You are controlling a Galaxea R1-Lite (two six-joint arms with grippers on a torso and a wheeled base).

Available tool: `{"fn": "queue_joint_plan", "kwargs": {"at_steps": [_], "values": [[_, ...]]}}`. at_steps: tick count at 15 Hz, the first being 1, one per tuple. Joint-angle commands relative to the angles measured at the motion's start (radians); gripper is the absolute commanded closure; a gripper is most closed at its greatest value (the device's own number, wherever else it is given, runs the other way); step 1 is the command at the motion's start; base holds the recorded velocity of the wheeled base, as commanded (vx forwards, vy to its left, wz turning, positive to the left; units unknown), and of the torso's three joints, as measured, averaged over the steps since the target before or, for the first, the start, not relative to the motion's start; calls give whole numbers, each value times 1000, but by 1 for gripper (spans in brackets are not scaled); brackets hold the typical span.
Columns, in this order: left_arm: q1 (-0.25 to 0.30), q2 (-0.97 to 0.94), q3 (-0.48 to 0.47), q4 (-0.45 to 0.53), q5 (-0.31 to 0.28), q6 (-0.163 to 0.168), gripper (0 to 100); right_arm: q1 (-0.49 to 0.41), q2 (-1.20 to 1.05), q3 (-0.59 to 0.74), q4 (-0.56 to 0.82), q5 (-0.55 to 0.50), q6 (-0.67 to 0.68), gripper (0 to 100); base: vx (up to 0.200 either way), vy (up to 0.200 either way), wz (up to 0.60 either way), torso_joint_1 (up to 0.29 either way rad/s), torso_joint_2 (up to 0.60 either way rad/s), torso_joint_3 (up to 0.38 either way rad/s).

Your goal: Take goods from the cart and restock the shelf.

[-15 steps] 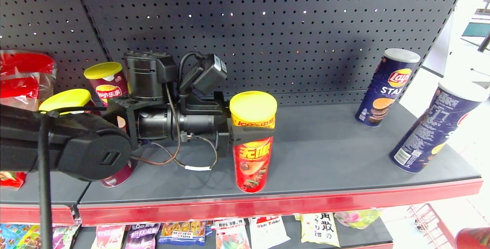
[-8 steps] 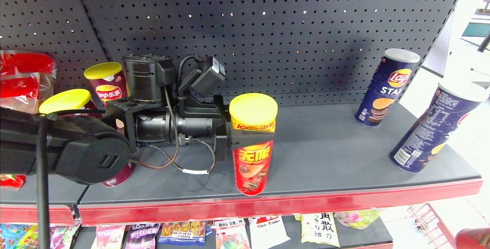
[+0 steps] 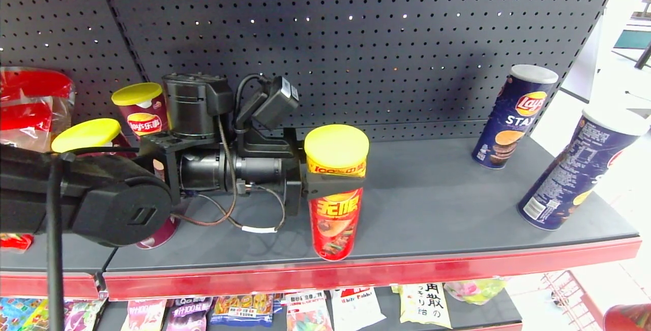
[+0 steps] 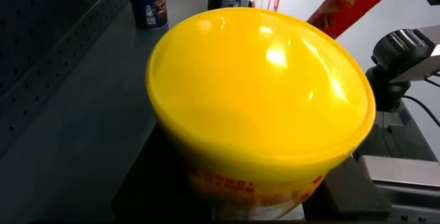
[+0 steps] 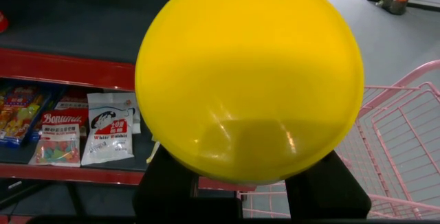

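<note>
Yellow-lidded cans (image 3: 333, 219) on shelf (image 3: 432, 204), three; blue cans (image 3: 513, 117), two.

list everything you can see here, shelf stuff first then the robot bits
red can: 1, red with yellow lid, front middle of the shelf, gripped
yellow-lidded can: 1, yellow lid, gripped, beside the cart
maroon cans: 2, maroon with yellow lids, shelf's left, behind the left arm
blue cans: 2, blue with white lids, shelf's right end
red bags: count unclear, red, shelf's far left
snack packets: several, mixed colours, below the shelf
shelf: 1, dark grey with red front edge
cart: 1, pink wire
left hand: 1, black, shut on the red can
right hand: 1, black, shut on the yellow-lidded can
</note>
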Motion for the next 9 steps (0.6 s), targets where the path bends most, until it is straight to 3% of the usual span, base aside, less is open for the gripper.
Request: {"fn": "queue_joint_plan", "kwargs": {"at_steps": [1,3,4,9], "values": [[0,5,6,1,0,2,100,2,1,0,1,0,0,100,0,0,0,0,0,0],[2,5,31,-15,0,7,100,0,1,0,1,0,0,100,0,0,0,0,0,0],[2,3,46,-32,0,5,0,2,1,0,1,0,0,100,0,0,0,0,0,0],[8,-1,58,-54,9,-1,0,0,1,2,2,0,0,100,0,0,0,0,0,0]]}}
